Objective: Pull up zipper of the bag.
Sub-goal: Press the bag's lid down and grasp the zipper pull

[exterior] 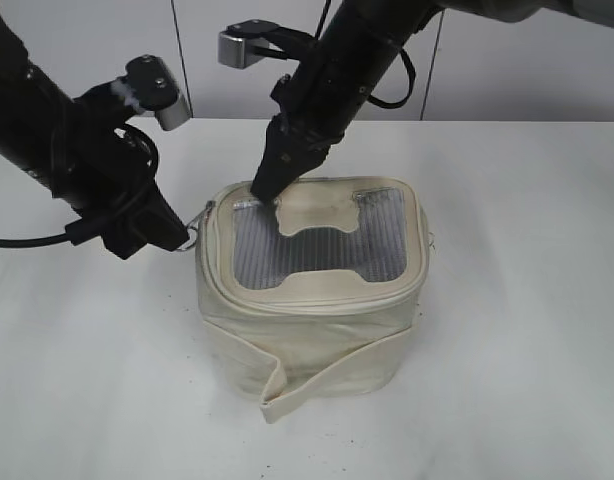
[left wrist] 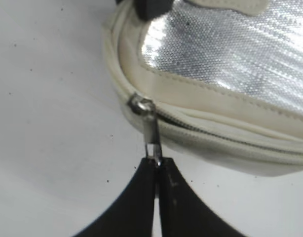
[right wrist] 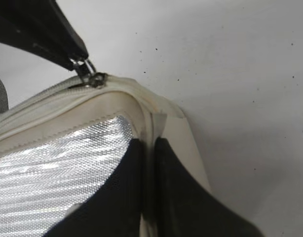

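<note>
The cream insulated lunch bag [exterior: 312,290] sits mid-bench, nearer the front edge. The left gripper [left wrist: 156,162] is clamped on the metal zipper pull [left wrist: 150,129] at the bag's left rear corner, while the right gripper [right wrist: 150,148] pinches the lid's cream rim [right wrist: 154,121] nearby to steady it. The pulling step looks under way; next, the left arm should draw the slider [left wrist: 140,103] along the track while the right resists.
</note>
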You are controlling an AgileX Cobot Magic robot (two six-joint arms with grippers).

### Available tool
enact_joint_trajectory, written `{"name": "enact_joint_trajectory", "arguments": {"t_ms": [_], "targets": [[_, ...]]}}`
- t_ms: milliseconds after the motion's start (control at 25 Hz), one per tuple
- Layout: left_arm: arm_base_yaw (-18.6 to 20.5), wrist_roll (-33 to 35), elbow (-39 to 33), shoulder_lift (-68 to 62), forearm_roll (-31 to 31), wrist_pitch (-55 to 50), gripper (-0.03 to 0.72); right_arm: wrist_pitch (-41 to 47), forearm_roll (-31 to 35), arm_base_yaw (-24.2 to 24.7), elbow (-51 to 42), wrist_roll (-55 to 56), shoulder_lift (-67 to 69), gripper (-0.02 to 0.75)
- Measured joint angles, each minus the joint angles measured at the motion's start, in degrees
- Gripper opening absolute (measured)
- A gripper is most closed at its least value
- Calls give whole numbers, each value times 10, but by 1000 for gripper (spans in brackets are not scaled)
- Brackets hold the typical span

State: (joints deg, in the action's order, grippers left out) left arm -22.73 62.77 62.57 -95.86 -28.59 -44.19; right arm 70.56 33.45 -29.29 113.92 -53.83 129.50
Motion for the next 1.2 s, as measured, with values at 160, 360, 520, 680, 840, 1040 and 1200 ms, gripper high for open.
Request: {"name": "enact_joint_trajectory", "arguments": {"t_ms": [160,360,520,680,840,1040,1200], "targets": [[0,-30,1,4,-1,-31,-3,0,-9,-3,7,14,0,36],[0,-55,1,18,-4,-100,-3,0,-20,-4,8,47,0,36],[0,-83,1,28,-6,-149,-3,0,-22,-4,8,59,0,36],[-2,-121,0,35,-9,-192,-3,0,-23,-5,9,65,0,36],[-35,-154,-12,49,-10,-218,-3,0,-25,-5,9,67,0,36],[-126,-233,-17,56,-19,-181,-3,0,-25,-5,9,69,0,36],[-215,-312,-21,56,-22,-71,-3,0,-25,-5,9,70,0,36]]}}
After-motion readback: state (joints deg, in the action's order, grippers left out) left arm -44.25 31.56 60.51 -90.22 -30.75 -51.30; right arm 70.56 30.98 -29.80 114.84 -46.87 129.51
